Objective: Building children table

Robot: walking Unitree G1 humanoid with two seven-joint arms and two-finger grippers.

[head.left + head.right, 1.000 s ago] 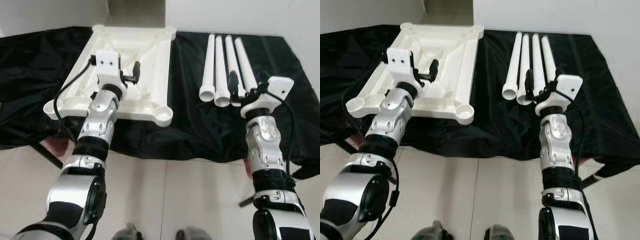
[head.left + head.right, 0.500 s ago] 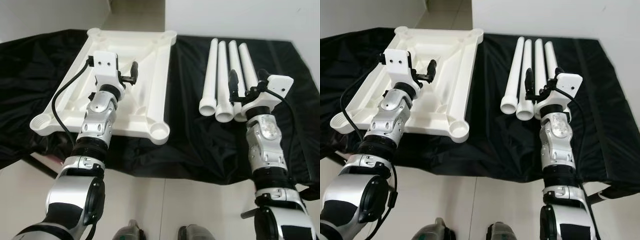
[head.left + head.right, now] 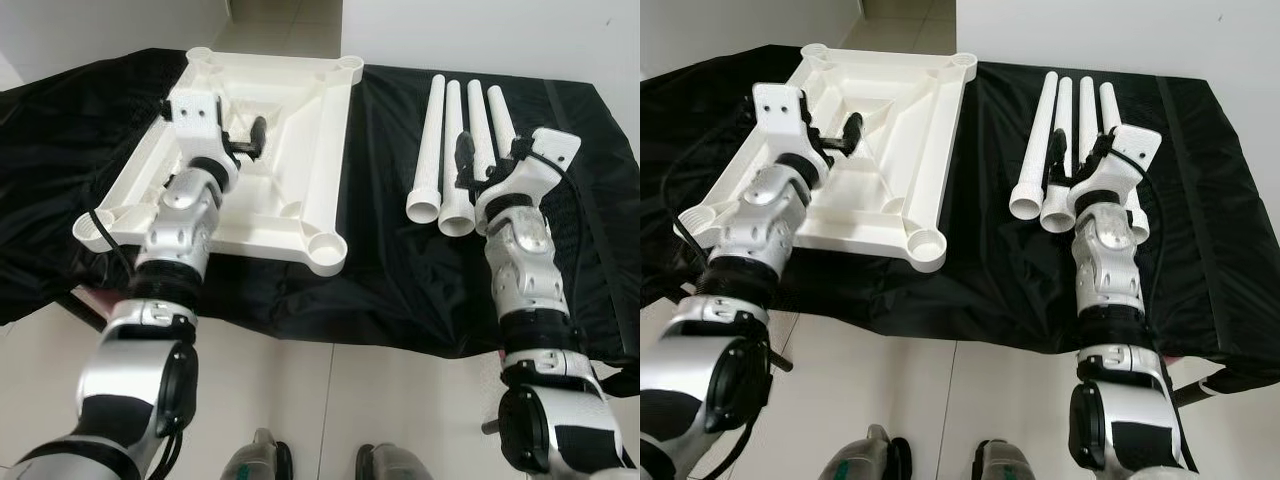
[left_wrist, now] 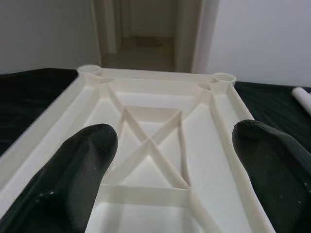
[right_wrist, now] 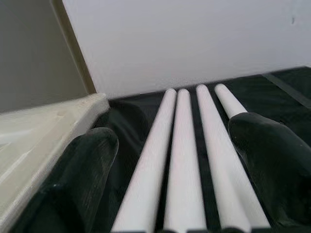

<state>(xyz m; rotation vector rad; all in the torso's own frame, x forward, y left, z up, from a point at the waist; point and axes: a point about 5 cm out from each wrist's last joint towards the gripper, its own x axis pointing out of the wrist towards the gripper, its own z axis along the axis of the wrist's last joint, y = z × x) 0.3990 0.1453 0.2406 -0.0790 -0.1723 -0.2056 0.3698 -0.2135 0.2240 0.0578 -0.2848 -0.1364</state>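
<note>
White moulded plastic tabletop [image 3: 270,140] lies underside up at ten o'clock on the black-draped worktop [image 3: 385,270]. Four white tapered plastic legs [image 3: 450,150] lie side by side at two o'clock. Left hand [image 4: 170,160] hovers spread and empty over the tabletop's ribs; right hand [image 5: 180,165], equally spread, seems just above the legs.
</note>
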